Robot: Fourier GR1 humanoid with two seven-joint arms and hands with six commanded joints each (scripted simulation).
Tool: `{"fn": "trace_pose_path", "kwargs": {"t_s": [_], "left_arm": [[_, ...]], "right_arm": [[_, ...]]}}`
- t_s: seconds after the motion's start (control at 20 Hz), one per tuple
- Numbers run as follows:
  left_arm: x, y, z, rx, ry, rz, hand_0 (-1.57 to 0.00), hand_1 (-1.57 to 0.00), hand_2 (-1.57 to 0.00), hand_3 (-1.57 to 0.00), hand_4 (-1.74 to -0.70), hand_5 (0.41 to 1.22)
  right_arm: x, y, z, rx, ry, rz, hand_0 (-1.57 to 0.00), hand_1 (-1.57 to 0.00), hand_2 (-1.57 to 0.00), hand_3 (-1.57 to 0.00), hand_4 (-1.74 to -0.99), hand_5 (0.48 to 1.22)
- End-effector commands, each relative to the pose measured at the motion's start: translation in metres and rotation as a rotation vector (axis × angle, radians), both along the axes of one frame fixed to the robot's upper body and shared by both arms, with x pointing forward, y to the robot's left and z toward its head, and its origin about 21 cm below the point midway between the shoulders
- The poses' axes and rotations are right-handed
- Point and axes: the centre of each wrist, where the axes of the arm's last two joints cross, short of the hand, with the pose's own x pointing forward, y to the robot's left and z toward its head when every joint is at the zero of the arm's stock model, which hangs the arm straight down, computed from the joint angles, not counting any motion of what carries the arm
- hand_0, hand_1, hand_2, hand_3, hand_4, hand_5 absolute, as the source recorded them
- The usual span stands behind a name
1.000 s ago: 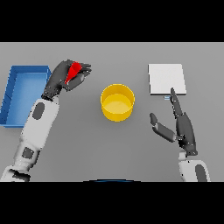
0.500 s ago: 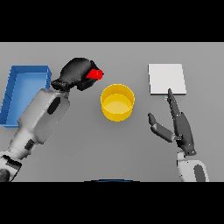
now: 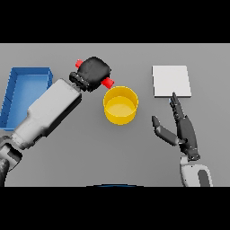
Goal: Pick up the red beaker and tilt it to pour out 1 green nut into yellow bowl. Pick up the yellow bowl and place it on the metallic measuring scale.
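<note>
As the pour begins: left hand [image 3: 94,73], fingers wrapped round the red beaker [image 3: 107,82], has swung in from beside the blue bin [image 3: 18,83] to the yellow bowl [image 3: 120,105].
Beaker: tipped sideways, mouth at the bowl's upper-left rim, mostly hidden; no nut visible.
Right hand [image 3: 183,131]: spread, idle, right of bowl.
Scale [image 3: 170,81]: beyond the bowl's right.

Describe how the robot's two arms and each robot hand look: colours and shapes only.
Both arms are white and grey with blocky, rounded forearm shells. The left forearm is a broad pale-grey shell with a darker segmented wrist. Each ends in a dark robot hand: left robot hand, right robot hand, with slim fingers and thumb. No cables or markings show.
</note>
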Motion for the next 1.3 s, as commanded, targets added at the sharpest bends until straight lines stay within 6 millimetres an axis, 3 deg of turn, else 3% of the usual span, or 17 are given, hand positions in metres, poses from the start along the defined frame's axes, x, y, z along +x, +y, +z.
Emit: {"fn": "trace_pose_path", "kwargs": {"t_s": [0.0, 0.15, 0.4, 0.8, 1.1, 1.25], "left_arm": [[0.002, -0.003, 0.003, 0.039, -0.014, -0.029, -1.57, -1.57, -1.57, -1.29, -1.72, 1.217], [0.002, -0.019, 0.002, 0.138, -0.024, -0.117, -1.57, -1.57, -1.57, -1.43, -1.73, 1.219], [0.005, -0.03, 0.009, 0.322, -0.095, -0.218, -1.57, -1.57, -1.57, -1.52, -1.73, 1.22], [0.004, -0.044, 0.01, 0.604, -0.221, -0.367, -1.57, -1.57, -1.57, -1.56, -1.74, 1.221], [-0.001, -0.061, 0.008, 0.748, -0.321, -0.454, -1.57, -1.57, -1.57, -1.57, -1.73, 1.221], [0.0, -0.076, 0.029, 0.823, -0.403, -0.51, -1.57, -1.57, -1.57, -1.57, -1.73, 1.221]], "right_arm": [[0.0, 0.0, -0.001, 0.009, -0.003, -0.006, 0.0, 0.0, 0.0, 0.0, -1.206, 0.639], [0.001, -0.002, 0.002, -0.015, -0.027, -0.018, 0.0, 0.0, 0.0, 0.0, -1.221, 0.617], [0.001, 0.002, 0.001, -0.027, -0.048, -0.028, 0.0, 0.0, 0.0, 0.0, -1.193, 0.578], [-0.003, 0.005, -0.002, -0.014, -0.058, -0.027, 0.0, 0.0, 0.0, 0.0, -1.13, 0.565], [-0.002, 0.001, 0.0, -0.027, -0.062, -0.032, 0.0, 0.0, 0.0, 0.0, -1.133, 0.579], [-0.003, 0.0, 0.0, -0.028, -0.071, -0.04, 0.0, 0.0, 0.0, 0.0, -1.133, 0.575]]}}
